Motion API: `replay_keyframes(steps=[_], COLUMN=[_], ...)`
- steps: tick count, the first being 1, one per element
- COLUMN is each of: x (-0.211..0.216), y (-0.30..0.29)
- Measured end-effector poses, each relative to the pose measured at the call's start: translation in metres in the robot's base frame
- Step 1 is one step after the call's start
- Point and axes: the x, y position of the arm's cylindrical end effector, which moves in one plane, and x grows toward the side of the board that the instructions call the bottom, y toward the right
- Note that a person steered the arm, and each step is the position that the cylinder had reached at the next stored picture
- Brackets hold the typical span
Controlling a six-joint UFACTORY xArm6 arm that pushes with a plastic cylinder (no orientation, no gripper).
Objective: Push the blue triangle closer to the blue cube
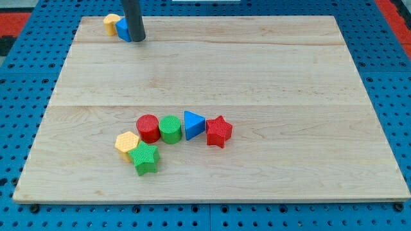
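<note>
The blue triangle [193,124] lies near the board's lower middle, between a green cylinder [170,129] on its left and a red star [219,131] on its right. The blue cube [122,29] sits at the board's top left corner, mostly hidden behind my rod. My tip [137,40] rests right against the blue cube's right side, far from the blue triangle.
A yellow block [112,24] touches the blue cube's left side. A red cylinder [148,128] stands left of the green cylinder. A yellow hexagon [126,142] and a green star [145,158] lie at the lower left. The wooden board [257,70] sits on a blue pegboard.
</note>
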Motion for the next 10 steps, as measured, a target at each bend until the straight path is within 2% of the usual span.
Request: replay_keyframes(steps=[1, 3, 4, 5, 6, 7, 8, 9, 10], x=[0.017, 0.166, 0.248, 0.299, 0.326, 0.303, 0.252, 0.234, 0.241], y=[0.082, 0.299, 0.310, 0.206, 0.133, 0.059, 0.072, 0.137, 0.171])
